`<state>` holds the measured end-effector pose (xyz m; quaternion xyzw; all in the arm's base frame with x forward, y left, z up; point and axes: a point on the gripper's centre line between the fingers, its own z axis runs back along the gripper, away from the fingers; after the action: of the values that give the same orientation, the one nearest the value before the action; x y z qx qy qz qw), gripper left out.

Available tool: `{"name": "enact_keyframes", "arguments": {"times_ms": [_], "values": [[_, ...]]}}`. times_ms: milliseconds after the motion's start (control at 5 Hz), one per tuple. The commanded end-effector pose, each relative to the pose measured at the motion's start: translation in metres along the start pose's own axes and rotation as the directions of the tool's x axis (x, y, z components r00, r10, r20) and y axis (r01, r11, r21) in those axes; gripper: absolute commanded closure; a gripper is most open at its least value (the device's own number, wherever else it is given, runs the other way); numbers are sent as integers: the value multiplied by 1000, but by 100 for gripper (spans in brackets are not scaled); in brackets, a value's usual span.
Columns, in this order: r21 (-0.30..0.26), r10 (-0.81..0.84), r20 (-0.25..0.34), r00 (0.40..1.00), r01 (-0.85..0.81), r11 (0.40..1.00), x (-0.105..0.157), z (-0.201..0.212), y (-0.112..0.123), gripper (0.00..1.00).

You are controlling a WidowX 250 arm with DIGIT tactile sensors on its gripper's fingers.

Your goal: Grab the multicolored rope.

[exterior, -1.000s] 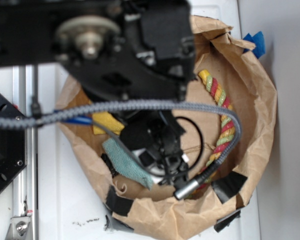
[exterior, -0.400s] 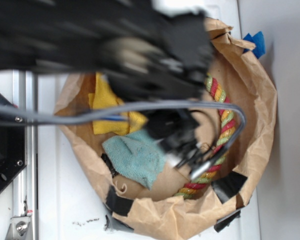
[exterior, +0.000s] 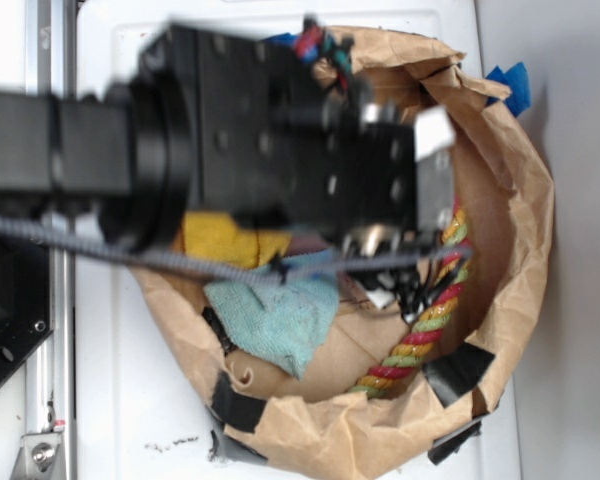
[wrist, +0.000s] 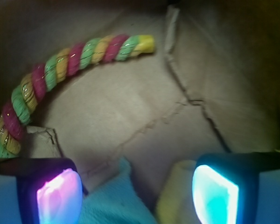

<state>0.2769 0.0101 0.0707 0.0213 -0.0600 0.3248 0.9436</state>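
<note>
The multicolored rope (wrist: 60, 65) curves along the left and top of the wrist view, twisted red, yellow and green with a yellow tip (wrist: 147, 44). In the exterior view the rope (exterior: 430, 325) runs down the right inside of the brown paper bag (exterior: 510, 200), partly hidden by the arm. My gripper (wrist: 137, 196) is open over the bag floor, nothing between its glowing pads (wrist: 59, 198), and the rope lies ahead and to the left, apart from them. The fingers are hidden under the arm in the exterior view.
A teal cloth (exterior: 280, 320) and a yellow cloth (exterior: 225, 240) lie in the bag's left half; both show just below my gripper, the teal cloth (wrist: 114, 205) and the yellow cloth (wrist: 175, 196). Black tape (exterior: 458, 372) patches the bag rim. Blue tape (exterior: 510, 85) sits on the right wall.
The arm has swung up and to the right over the bag, now covering the rope's upper part and uncovering the teal cloth and lower rope.
</note>
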Motion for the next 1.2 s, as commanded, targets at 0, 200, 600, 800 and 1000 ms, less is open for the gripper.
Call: {"name": "enact_keyframes", "arguments": {"times_ms": [0, 200, 600, 800, 1000], "values": [[-192, -54, 123, 991, 77, 978, -7, 2, -18, 0], [-220, -30, 123, 992, 57, 974, -2, 2, -29, 0], [-239, -71, 81, 994, 88, 967, -4, -9, -60, 0], [-259, -90, 92, 992, 111, 959, -6, -12, -69, 0], [-251, -110, 99, 989, 131, 959, -2, -19, -78, 0]]}}
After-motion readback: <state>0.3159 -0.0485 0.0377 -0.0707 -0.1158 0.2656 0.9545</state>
